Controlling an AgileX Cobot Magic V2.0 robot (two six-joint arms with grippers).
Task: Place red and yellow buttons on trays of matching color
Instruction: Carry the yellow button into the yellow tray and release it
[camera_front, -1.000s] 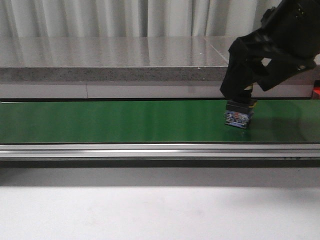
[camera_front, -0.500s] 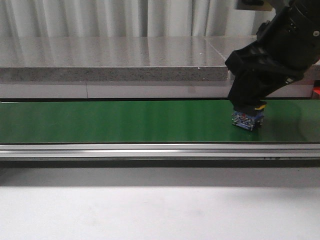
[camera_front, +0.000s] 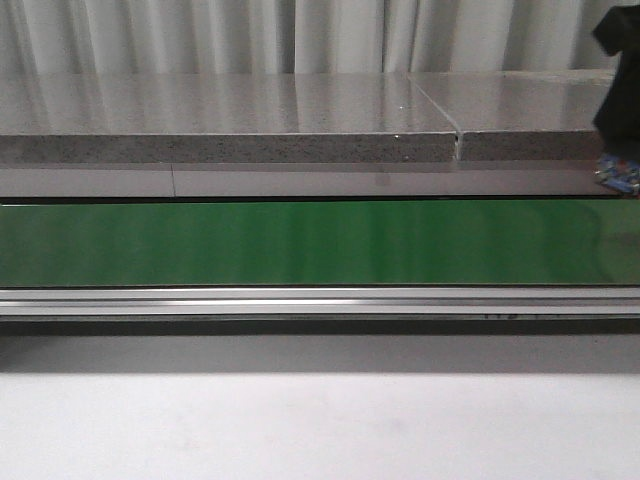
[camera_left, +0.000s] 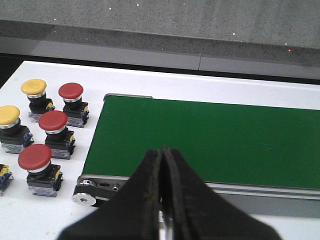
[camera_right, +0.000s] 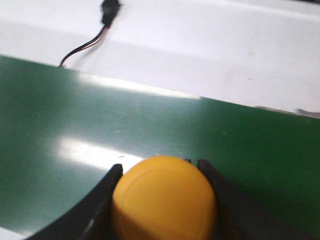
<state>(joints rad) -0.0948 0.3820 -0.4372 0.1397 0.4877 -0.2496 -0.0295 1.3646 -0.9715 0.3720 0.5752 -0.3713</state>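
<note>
You are carrying the yellow button (camera_right: 164, 197) clamped between the right end effector (camera_right: 160, 200) fingers above the green belt (camera_front: 300, 243) near its right end, so be keeping it level while the left end effector (camera_left: 162, 200) is idling closed and empty.

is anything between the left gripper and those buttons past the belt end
Nothing visible blocks it. The left gripper is shut, with only the green belt's corner and bare white table before the nearest red button.
</note>
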